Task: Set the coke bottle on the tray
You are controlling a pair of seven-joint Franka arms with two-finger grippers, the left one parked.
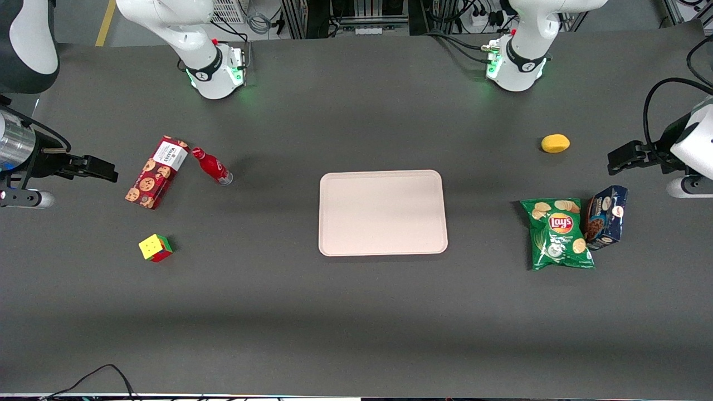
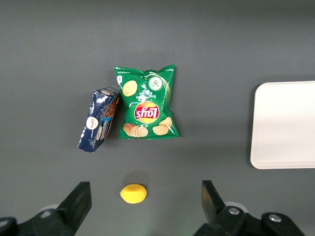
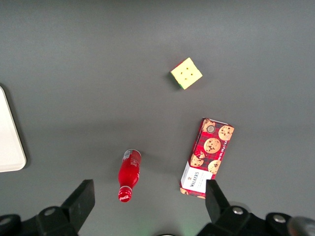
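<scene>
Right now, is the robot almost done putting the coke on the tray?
Not yet, nothing looks done. The coke bottle lies on its side on the table beside the cookie box, apart from the tray, which has nothing on it. The gripper hovers open at the working arm's end of the table, holding nothing. Left to do: reach the bottle, grasp it, carry it over and set it on the tray.

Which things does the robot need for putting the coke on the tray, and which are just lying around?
Needed:
coke bottle, lying on the table beside the cookie box
tray, empty
end effector, open, at the working arm's end of the table

Just lying around:
cookie box
puzzle cube
lemon
chips bag
blue snack box
</scene>
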